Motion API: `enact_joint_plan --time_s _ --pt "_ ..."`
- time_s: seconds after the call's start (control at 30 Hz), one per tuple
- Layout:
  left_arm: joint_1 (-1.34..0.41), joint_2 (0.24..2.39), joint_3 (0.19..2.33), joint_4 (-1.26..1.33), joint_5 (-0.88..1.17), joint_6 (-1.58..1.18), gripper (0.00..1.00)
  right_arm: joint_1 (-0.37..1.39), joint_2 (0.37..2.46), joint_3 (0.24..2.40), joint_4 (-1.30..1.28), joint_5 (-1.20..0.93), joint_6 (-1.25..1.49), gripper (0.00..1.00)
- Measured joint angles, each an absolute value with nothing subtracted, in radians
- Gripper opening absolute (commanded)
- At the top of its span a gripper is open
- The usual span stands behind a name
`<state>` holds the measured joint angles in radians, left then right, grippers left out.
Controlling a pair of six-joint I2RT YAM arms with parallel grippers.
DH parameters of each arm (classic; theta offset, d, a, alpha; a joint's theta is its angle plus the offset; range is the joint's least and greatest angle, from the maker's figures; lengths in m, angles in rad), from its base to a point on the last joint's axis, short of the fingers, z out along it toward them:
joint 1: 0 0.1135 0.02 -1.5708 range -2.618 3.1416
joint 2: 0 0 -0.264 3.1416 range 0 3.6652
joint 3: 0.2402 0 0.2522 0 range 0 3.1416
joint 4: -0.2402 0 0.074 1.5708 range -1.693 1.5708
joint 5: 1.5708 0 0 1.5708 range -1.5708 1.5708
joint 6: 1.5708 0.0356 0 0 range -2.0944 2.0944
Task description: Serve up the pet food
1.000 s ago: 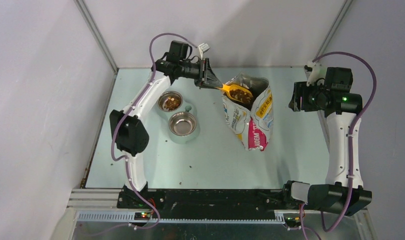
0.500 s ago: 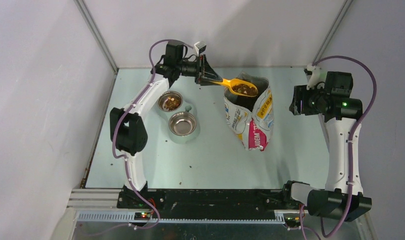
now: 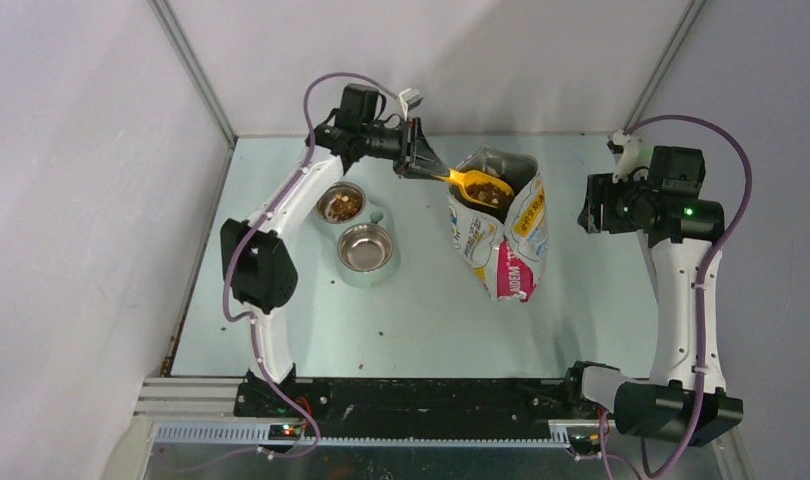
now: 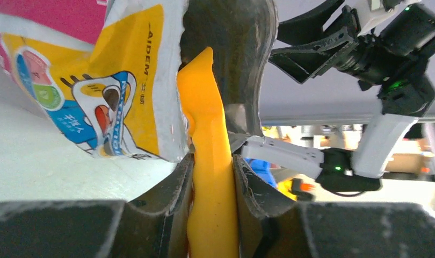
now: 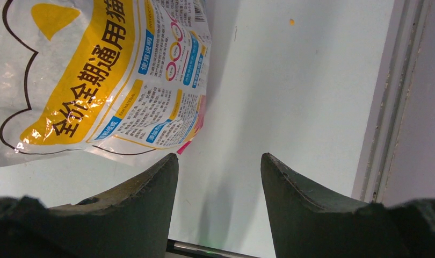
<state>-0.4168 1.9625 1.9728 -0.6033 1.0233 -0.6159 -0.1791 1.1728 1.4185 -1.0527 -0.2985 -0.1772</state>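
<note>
The orange scoop (image 3: 469,181) with kibble (image 3: 488,189) is clamped by left gripper (image 3: 421,164) at foil bag (image 3: 503,240) mouth, 1 steel bowl (image 3: 319,205) is kibble-filled, right gripper (image 3: 587,205) is spread apart.

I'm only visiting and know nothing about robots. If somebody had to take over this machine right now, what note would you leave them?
The left pincer is shut on the handle of the orange scoop, which carries pet food at the mouth of the bag.
The right pincer is open and holds nothing; it is beside the bag, not touching it.
Done: the far bowl already has pet food in it.
Left: the near bowl looks empty. Carry this scoopful over and tip it in, probably there.
</note>
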Motion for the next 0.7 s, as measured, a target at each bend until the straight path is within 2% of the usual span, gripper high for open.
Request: enact_joint_plan --time_s 0.27,0.47,0.7 --pt "-0.406 1.963 1.795 -0.255 1.177 -0.943 0.00 -0.179 1.161 1.418 -1.053 -0.298 -0.177 0.61" --pt "-0.381 1.963 1.787 -0.126 1.221 -1.048 0.00 -0.179 1.153 1.418 -1.054 -0.290 -0.184 0.61" --pt "-0.301 1.932 1.638 -0.010 1.262 -1.152 0.00 -0.180 1.144 1.409 -1.056 -0.287 -0.191 0.61"
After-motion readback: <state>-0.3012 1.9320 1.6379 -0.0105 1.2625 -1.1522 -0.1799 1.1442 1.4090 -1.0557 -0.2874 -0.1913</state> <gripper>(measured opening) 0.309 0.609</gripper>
